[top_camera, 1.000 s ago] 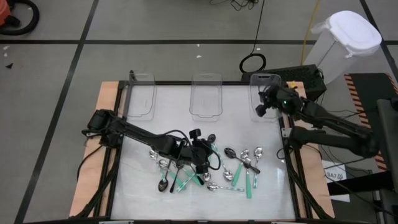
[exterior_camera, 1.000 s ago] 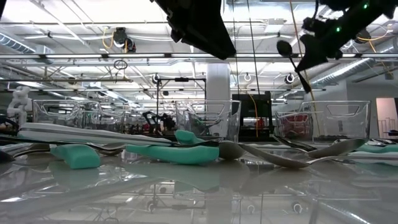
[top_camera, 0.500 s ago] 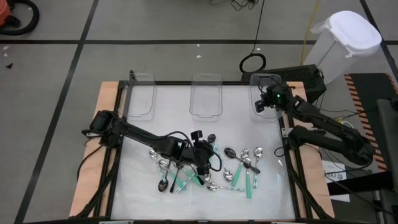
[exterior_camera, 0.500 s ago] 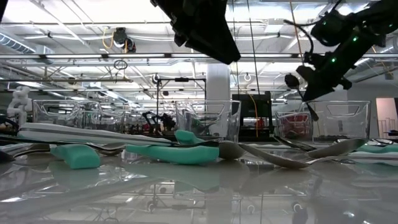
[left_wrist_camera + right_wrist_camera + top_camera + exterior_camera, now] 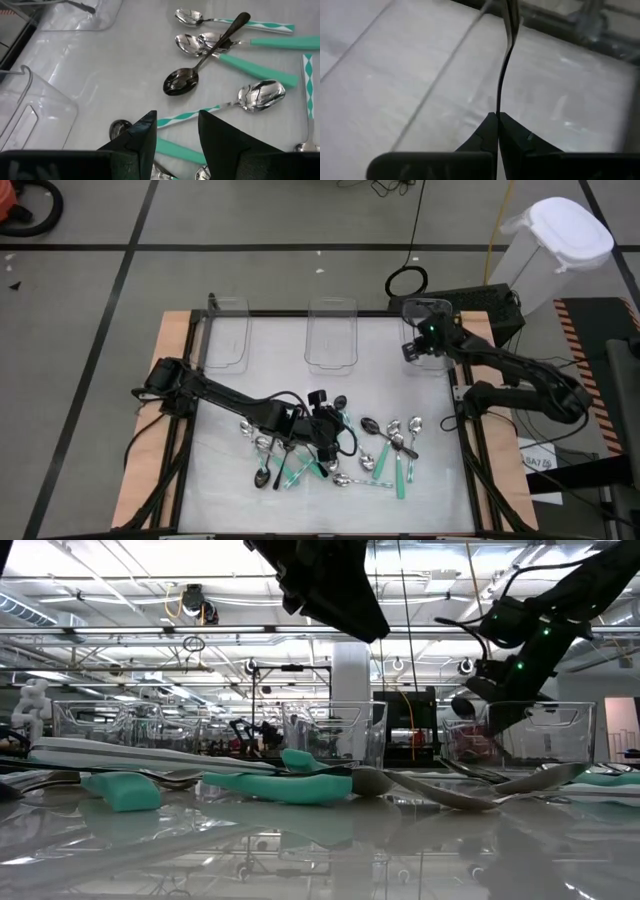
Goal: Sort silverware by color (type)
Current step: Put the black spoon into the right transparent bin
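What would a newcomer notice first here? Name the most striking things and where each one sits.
First, the pile of spoons scattered at the table's front middle, teal handles bright among silver and dark ones, with the left gripper poised over it, jaws apart. Next, the right gripper at the far right clear bin, jaws shut on a dark spoon hanging toward it. The other two bins sit along the same far edge.

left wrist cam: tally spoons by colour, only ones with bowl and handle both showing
Dark spoon: 1
Solid teal-handled spoons: 2
Teal-and-white patterned-handled spoons: 2
Total: 5
Partly hidden or cut-off spoons are left out.
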